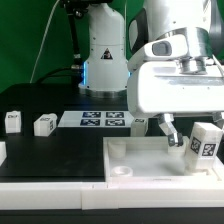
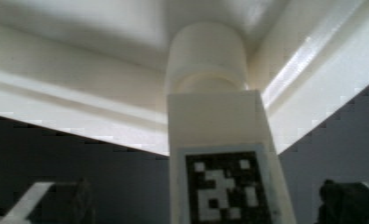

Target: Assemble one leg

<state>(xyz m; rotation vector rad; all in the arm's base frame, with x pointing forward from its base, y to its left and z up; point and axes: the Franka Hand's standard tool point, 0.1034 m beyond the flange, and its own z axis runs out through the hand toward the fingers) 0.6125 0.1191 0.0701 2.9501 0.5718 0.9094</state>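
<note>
Leg (image 1: 205, 141): a stubby rectangular block of smooth white plastic with black-and-white tags on two adjacent faces. It is leaning tilted at the tray's (image 1: 140, 166) near corner, toward the tabletop's (image 1: 50, 152) edge on the exterior view's right.

Tray: large, white and glossy, with a raised rim and a round corner socket.

Tabletop: matte black.

Gripper (image 1: 172, 134): hovering over the tray, just beside the leg. In the wrist view its dark fingers (image 2: 39, 200) are standing wide apart on either side of the leg. It is released and grasping nothing.

Another tagged white block (image 1: 44, 124) is sitting toward the far edge, near the marker board (image 1: 103, 119).
</note>
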